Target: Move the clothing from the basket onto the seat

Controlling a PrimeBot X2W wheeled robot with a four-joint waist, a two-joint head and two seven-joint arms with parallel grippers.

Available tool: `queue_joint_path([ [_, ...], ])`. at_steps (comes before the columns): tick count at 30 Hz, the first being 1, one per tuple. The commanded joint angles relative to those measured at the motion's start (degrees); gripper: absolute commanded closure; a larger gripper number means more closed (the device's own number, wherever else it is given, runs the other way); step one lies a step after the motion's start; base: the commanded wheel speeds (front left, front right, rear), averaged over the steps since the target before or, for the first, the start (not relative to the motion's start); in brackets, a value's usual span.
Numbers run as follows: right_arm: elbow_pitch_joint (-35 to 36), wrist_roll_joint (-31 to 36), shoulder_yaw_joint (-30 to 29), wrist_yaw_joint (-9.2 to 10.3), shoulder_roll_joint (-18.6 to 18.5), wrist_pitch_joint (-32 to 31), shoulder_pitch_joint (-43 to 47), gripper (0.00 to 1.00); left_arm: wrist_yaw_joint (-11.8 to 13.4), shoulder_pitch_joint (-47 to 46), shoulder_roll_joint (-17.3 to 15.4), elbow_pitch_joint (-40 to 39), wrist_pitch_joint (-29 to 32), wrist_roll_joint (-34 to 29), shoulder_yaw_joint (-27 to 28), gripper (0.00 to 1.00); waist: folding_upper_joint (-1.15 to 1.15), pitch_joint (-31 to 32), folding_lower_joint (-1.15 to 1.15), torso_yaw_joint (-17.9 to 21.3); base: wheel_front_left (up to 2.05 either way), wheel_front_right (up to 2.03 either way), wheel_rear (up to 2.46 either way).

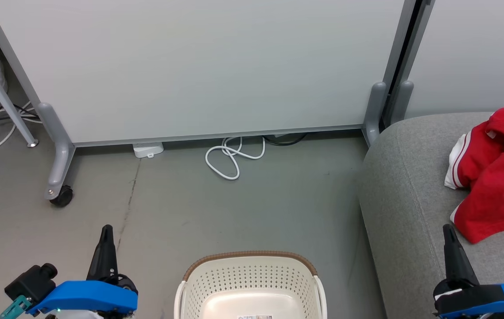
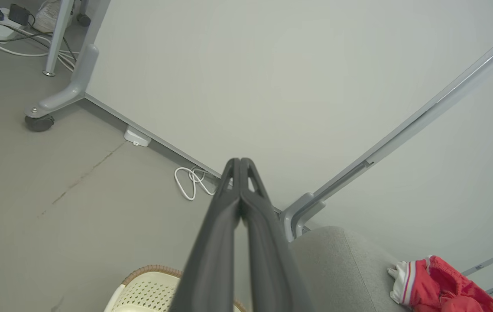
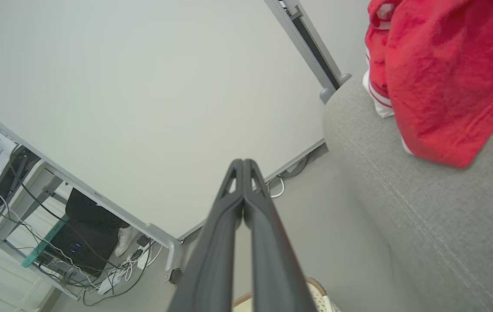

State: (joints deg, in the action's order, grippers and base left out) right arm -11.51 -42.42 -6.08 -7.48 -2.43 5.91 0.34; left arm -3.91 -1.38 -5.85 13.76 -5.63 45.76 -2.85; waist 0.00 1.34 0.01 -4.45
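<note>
End effectors (image 2: 240, 161) (image 3: 243, 162) pinched together, perforated basket (image 1: 250, 255), rumpled clothing (image 1: 495, 177), perhaps layered, on woven seat (image 1: 407, 199)

We are looking at bright, even light. We are seeing only faint, soft shadows on the grey floor (image 1: 243, 208) beside the seat (image 1: 407, 199). The head view is looking sharp. In the wrist views the wide lens is stretching the panel frame (image 2: 424, 112) toward the corners, and the near fingers (image 2: 218, 242) are appearing slightly soft.
</note>
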Motion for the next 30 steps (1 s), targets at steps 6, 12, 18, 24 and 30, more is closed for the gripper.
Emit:
queue_joint_path([
  [6, 0.3, -6.0, -0.2, -0.01, -0.4, -1.4, -2.1, 1.0, -0.6, -2.1, 0.2, -0.6, 1.4, 5.6, 1.4, 1.0, 0.0, -0.1, -0.01, 0.3, 0.0, 0.0, 0.0],
  [12, 0.0, -10.4, -0.2, -0.02, -0.4, -2.6, -2.5, 1.0, -0.9, -2.4, 0.5, -0.5, 2.5, 9.7, 2.1, 1.0, 0.0, -0.2, -0.01, 0.6, 0.0, 0.0, 0.0],
  [18, -0.2, -14.0, -0.3, -0.02, -0.4, -3.5, -3.0, 1.0, -1.2, -2.7, 0.7, -0.4, 3.3, 13.0, 2.9, 1.0, 0.0, -0.3, -0.01, 0.9, 0.0, 0.0, 0.0],
  [24, -0.5, -17.9, -0.3, -0.02, -0.5, -4.4, -3.4, 1.0, -1.4, -3.0, 1.0, -0.3, 4.3, 16.7, 3.6, 1.0, 0.0, -0.4, -0.01, 1.2, 0.0, 0.0, 0.0],
  [30, -0.7, -21.7, -0.3, -0.02, -0.5, -5.4, -3.8, 1.0, -1.8, -3.3, 1.2, -0.3, 5.3, 20.2, 4.3, 1.0, 0.0, -0.5, -0.01, 1.5, 0.0, 0.0, 0.0],
])
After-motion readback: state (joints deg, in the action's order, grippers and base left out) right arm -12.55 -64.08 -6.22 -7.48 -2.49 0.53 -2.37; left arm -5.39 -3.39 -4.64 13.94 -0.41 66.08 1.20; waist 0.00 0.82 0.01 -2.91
